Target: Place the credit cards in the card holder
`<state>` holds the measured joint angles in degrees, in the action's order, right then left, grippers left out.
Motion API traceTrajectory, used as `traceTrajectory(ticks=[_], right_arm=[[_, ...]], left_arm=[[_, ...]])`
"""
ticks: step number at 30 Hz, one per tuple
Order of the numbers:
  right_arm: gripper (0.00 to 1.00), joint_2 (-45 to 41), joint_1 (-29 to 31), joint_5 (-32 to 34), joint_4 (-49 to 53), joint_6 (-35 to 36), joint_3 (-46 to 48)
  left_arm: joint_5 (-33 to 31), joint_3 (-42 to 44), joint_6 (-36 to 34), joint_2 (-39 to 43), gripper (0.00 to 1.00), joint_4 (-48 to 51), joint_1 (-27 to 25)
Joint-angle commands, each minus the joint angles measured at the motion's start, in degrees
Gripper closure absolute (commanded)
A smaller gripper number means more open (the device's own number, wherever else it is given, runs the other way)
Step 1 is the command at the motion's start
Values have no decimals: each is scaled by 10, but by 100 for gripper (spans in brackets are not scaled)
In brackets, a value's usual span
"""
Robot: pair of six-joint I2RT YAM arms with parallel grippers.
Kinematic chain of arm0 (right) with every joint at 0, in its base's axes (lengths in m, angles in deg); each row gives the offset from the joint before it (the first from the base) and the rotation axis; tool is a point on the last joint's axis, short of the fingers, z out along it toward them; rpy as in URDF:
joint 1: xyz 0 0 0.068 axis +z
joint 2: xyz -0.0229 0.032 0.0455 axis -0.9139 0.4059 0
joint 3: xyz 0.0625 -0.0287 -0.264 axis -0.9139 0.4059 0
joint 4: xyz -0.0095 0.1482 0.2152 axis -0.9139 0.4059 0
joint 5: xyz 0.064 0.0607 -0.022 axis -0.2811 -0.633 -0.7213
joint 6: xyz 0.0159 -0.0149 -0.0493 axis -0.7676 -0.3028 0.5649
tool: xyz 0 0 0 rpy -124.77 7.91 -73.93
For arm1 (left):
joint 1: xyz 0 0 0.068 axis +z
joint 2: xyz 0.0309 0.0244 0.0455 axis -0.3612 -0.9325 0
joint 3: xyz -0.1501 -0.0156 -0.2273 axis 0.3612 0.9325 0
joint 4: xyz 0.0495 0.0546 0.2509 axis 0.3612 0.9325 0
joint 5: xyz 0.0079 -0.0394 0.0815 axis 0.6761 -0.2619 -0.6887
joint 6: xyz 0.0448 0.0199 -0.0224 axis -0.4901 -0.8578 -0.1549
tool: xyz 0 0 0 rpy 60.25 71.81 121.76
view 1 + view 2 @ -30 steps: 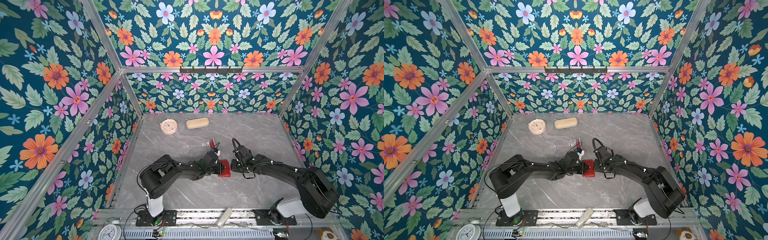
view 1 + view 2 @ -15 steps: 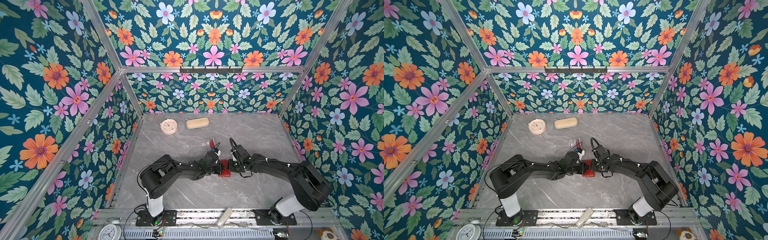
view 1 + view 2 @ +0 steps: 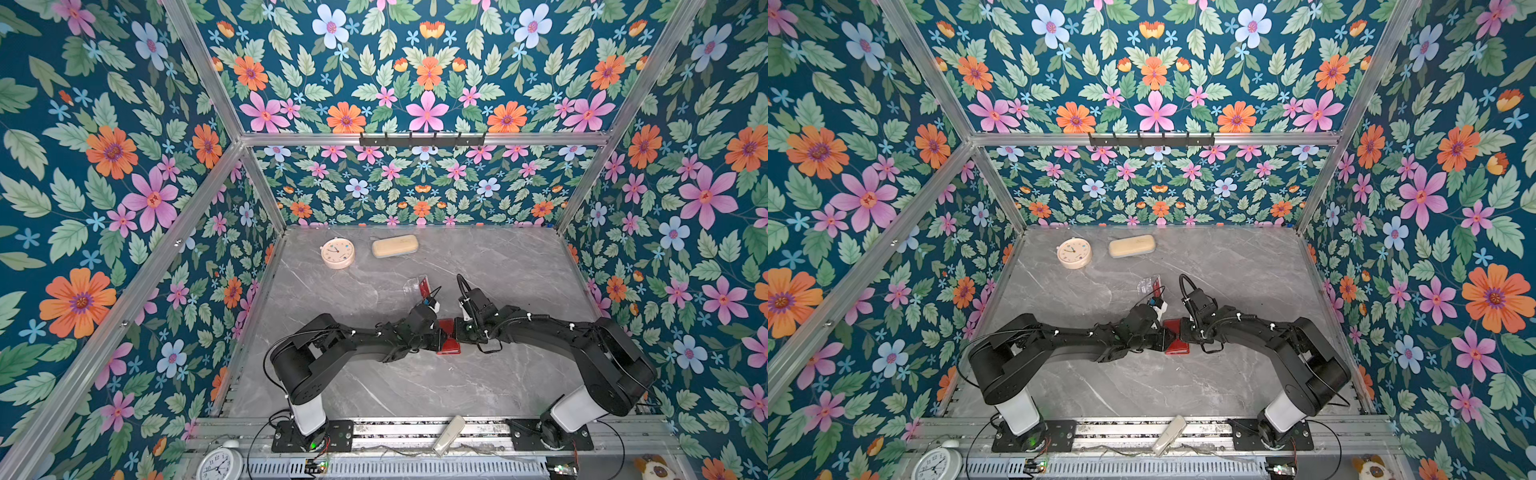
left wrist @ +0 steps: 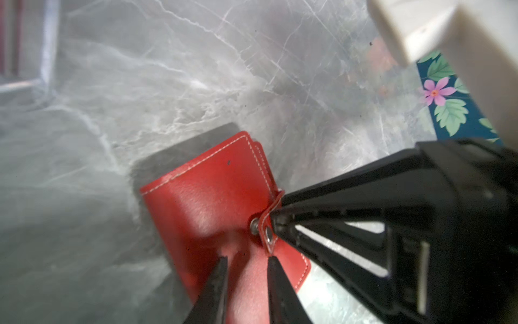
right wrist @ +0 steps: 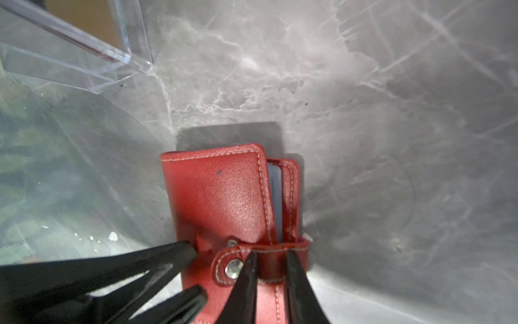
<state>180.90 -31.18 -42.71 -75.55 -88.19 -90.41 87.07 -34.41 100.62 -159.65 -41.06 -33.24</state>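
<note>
A red leather card holder [image 3: 448, 344] [image 3: 1177, 344] lies closed on the grey marble table between both grippers. Its snap strap [image 5: 269, 249] is off the stud. My right gripper [image 5: 270, 256] [image 3: 457, 332] is shut on that strap, as the left wrist view also shows [image 4: 276, 213]. My left gripper [image 4: 246, 259] [image 3: 438, 338] hovers over the cover [image 4: 213, 196] with its jaws a little apart, holding nothing. A red credit card [image 3: 424, 286] [image 3: 1155, 284] stands in a clear acrylic stand [image 5: 84, 64] just behind. No other credit cards are in view.
A round peach clock [image 3: 337, 252] and a tan oblong case [image 3: 395, 245] lie at the back of the table. On the front rail sit a white alarm clock [image 3: 218, 463] and a white remote [image 3: 449, 434]. Flowered walls close three sides.
My left gripper's jaws have parted slightly over the card holder. The right gripper has slid left, closer in on the holder's strap.
</note>
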Motion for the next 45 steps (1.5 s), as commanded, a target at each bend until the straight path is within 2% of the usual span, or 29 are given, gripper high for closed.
traceTrajectory(ticks=[1,8,20,26,33,38,45], right_arm=[[80,12,0,15,29,5,1],[81,15,1,15,33,7,-1],[81,23,1,12,32,8,-3],[81,25,1,12,34,10,-3],[81,18,1,14,38,11,-6],[74,-1,1,19,39,11,-1],[72,-15,1,24,41,13,0]], left_arm=[[-19,5,-14,7,72,27,-1],[28,12,-13,-4,71,-35,-1],[35,-2,-8,-32,72,-54,-2],[37,-13,-4,-45,79,-53,-1],[39,-19,-5,-45,99,-50,-1],[26,-26,-11,-34,100,-33,-1],[0,-48,-20,-30,100,4,-2]])
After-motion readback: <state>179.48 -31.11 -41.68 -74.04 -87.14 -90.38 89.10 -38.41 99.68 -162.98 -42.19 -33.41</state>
